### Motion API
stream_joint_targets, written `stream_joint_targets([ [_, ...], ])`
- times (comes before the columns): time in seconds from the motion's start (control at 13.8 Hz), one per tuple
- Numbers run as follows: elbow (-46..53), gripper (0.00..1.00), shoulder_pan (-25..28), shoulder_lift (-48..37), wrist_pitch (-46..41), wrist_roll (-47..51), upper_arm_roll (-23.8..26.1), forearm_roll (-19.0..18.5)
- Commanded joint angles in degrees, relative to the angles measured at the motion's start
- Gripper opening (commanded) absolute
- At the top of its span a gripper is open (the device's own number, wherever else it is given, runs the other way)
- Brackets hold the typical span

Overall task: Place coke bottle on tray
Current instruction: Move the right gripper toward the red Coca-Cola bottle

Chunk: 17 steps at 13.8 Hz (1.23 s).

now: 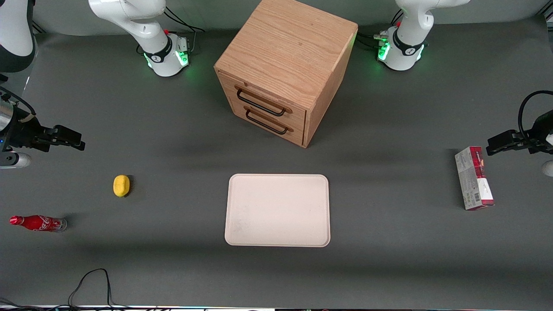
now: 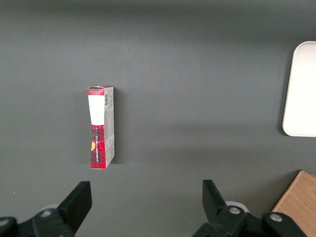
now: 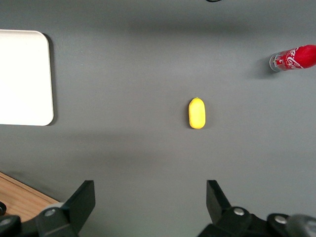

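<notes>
The coke bottle is a slim red bottle with white script, lying on its side on the grey table at the working arm's end, near the front camera. The cream tray lies flat and bare in the middle of the table, in front of the wooden drawer box. My right gripper hangs open above the table at the working arm's end, farther from the front camera than the bottle and well apart from it. Nothing is between its fingers.
A yellow lemon lies between the gripper and the bottle, a little toward the tray. The wooden drawer box stands mid-table with two handled drawers. A red-and-grey carton lies toward the parked arm's end. A black cable loops at the table's near edge.
</notes>
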Motion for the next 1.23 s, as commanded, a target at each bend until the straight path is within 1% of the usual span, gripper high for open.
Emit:
stream_joint_targets([
  [0.0, 0.4, 1.0, 0.7, -0.6, -0.8, 1.6, -0.4, 0.2],
  [0.36, 0.8, 1.0, 0.4, -0.1, -0.9, 1.5, -0.7, 0.3],
  [0.51, 4.0, 1.0, -1.3, 1.9, -0.8, 0.9, -0.9, 0.3],
  [0.65, 11.3, 1.0, -6.3, 6.5, -2.1, -0.6, -0.9, 0.4],
  [0.79, 18.9, 1.0, -9.8, 12.4, -4.2, -6.1, -0.9, 0.5],
  [1.01, 34.5, 1.0, -17.3, 24.5, -4.3, -14.2, -0.4, 0.8],
  [1.16, 40.1, 1.0, -21.1, 30.3, -3.2, -18.9, 0.5, 0.9],
])
